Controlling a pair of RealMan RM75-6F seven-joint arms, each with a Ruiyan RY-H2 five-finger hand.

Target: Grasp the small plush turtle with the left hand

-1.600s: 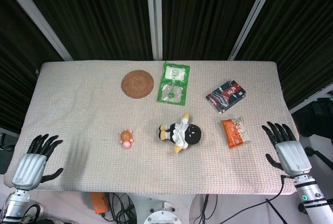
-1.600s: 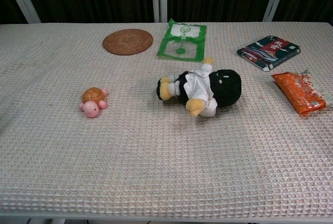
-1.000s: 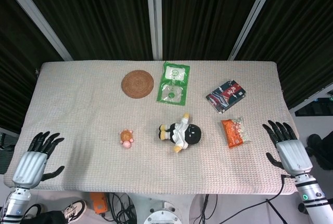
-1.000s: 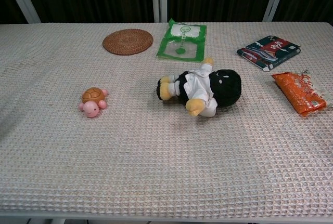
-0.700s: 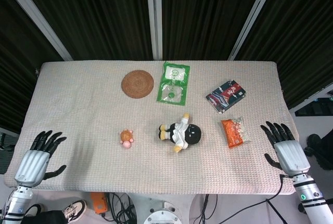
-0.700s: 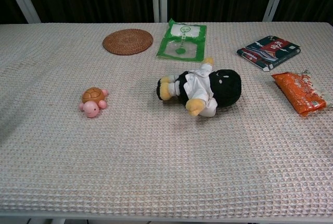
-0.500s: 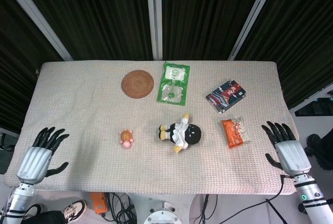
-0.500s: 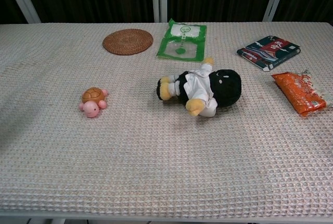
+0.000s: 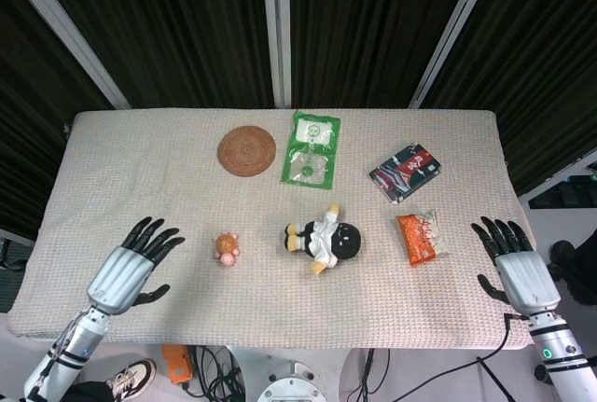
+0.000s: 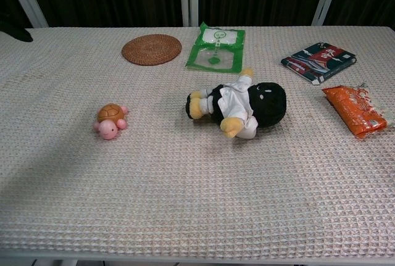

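The small plush turtle (image 9: 225, 248) (image 10: 110, 120), pink with an orange-brown shell, lies on the table left of centre. My left hand (image 9: 131, 265) hovers over the table to the turtle's left, open with fingers spread, a short gap away from it. In the chest view only a dark fingertip (image 10: 17, 33) shows at the upper left edge. My right hand (image 9: 516, 269) stays open at the table's right front edge, holding nothing.
A black plush doll in a white robe (image 9: 323, 237) lies right of the turtle. Behind are a woven coaster (image 9: 247, 151) and a green packet (image 9: 311, 147). A dark snack pack (image 9: 405, 172) and an orange packet (image 9: 419, 237) lie to the right.
My left hand has moved from the table's front left corner rightward and up over the table, toward the turtle. The right hand has barely moved.
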